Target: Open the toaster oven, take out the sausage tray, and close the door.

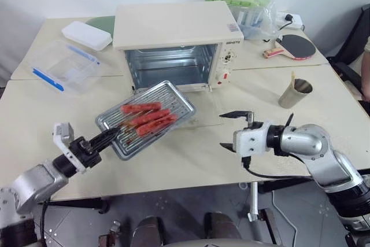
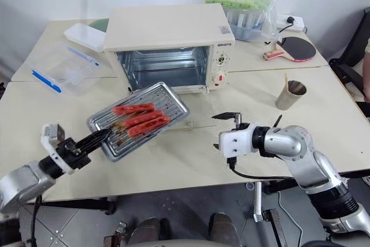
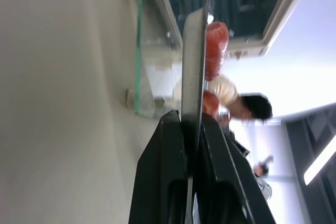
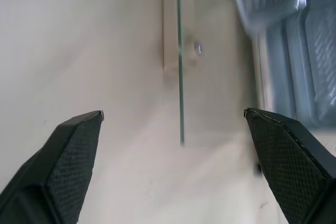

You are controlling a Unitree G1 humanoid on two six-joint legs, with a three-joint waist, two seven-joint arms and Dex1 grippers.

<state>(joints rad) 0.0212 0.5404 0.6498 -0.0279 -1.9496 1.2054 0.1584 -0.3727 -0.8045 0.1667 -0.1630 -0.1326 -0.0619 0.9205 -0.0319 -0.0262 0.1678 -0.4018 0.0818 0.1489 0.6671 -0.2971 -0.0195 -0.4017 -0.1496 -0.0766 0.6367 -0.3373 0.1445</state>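
The toaster oven (image 1: 173, 41) stands open, its door (image 1: 199, 117) folded flat onto the worktop (image 1: 191, 160), and the sausage tray (image 1: 146, 118) is already out, held in the air at about seven o'clock from the oven mouth, over the door. The left tool (image 1: 110, 135) is clenched on the tray's near rim; the right tool (image 1: 236, 130) hangs spread and empty beside the door. Left to do, I'd say: set the tray down and shut the door. The left wrist view shows the rim pinched edge-on between the black fingers (image 3: 163, 182); the right wrist view shows the door's glass edge between the spread jaws.

Spread end effector (image 4: 173, 116) above door (image 4: 210, 77)
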